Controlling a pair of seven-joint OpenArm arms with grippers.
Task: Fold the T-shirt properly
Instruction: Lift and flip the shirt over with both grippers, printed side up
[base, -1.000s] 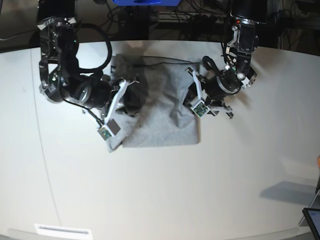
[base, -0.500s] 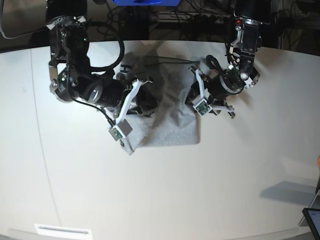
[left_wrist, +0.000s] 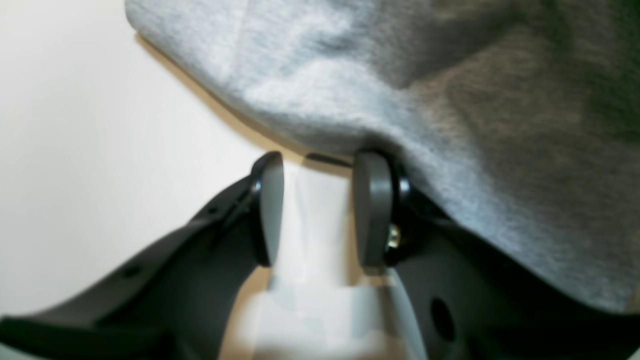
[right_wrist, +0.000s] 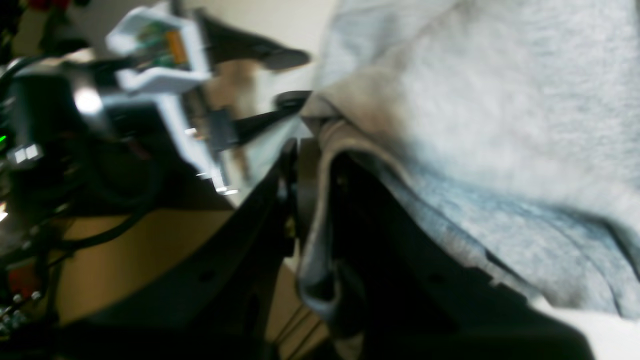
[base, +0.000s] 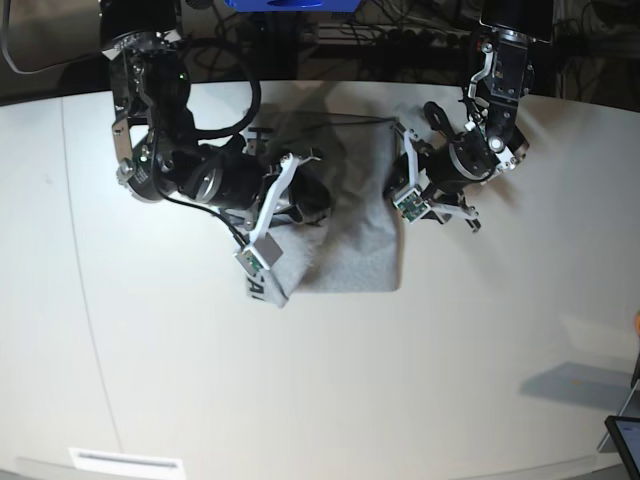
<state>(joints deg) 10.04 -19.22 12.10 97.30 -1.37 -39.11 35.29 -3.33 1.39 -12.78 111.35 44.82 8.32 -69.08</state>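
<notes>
the grey t-shirt (base: 355, 250) lies on the white table (base: 450, 380), near the far edge between the two arms, partly folded over itself. its near-left corner is turned up so that black lettering (base: 256, 290) shows at the lower left.

right gripper (right_wrist: 305, 200): clamped on a fold of the shirt's edge, cloth pinched between the jaws and draped over the far finger. in the base view this arm lies across the shirt's left half and hides much of it; its wrist camera board (base: 250, 262) sits above the turned corner.

left gripper (left_wrist: 320, 210): jaws apart, nothing between the pads (left_wrist: 372, 210), only bare table. the shirt's edge rests against the tip of one finger, just beside the opening. in the base view it sits at the shirt's right edge.

surroundings: cables and dark hardware (base: 400, 35) behind the table, a white label (base: 125, 462) at the near edge, a dark device corner (base: 625, 440) at the lower right.
</notes>
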